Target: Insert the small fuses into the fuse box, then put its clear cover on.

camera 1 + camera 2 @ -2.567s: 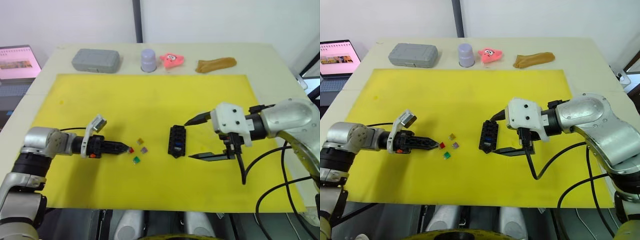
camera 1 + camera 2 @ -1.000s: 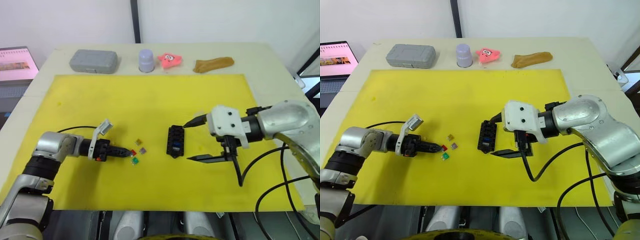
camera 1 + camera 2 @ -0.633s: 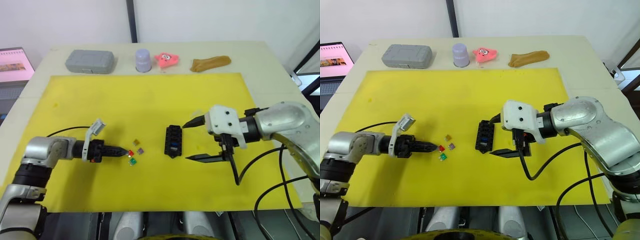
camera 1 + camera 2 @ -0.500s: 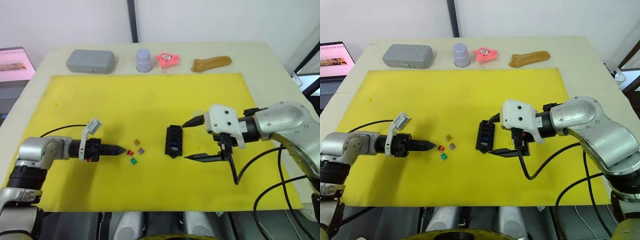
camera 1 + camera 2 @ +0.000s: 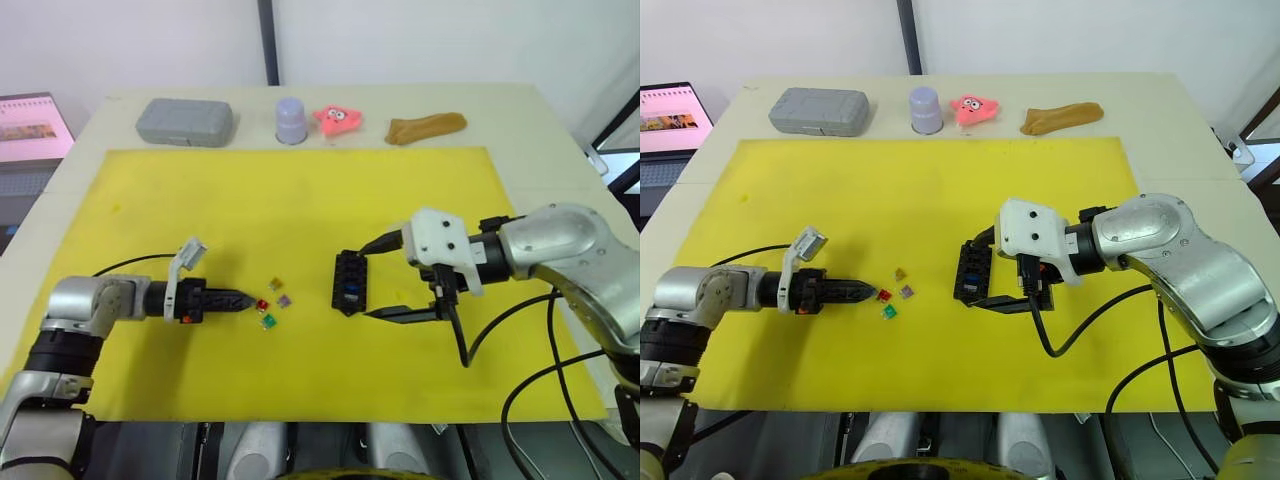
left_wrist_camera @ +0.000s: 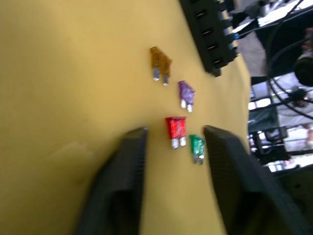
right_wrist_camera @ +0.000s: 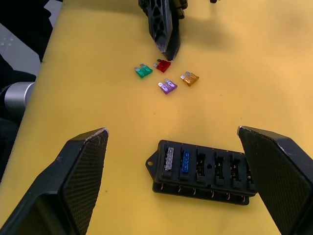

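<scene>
The black fuse box (image 5: 350, 283) lies mid-mat, with a grey and a blue fuse in two of its slots (image 7: 177, 159). Four loose small fuses lie to its left: red (image 5: 261, 305), green (image 5: 267, 322), purple-brown (image 5: 284, 300) and yellow-brown (image 5: 276, 285). My left gripper (image 6: 176, 142) is low over the mat and open. Its fingertips (image 6: 139, 132) flank the red fuse (image 6: 175, 129) without gripping it. My right gripper (image 5: 367, 283) is open wide, one finger (image 5: 385, 241) beyond the box's right side and the other in front of it. The clear cover is out of view.
Along the table's back edge, beyond the yellow mat (image 5: 300, 190), stand a grey case (image 5: 185, 121), a lavender cup (image 5: 291, 120), a pink toy (image 5: 342, 118) and a brown object (image 5: 427, 128). A laptop (image 5: 35, 125) sits off the table's left side.
My right gripper has edged a little left, closer to the fuse box. The left gripper's tip has drawn back slightly but stays at the red fuse. The red fuse has shifted slightly toward the green one; the other fuses have not moved.
</scene>
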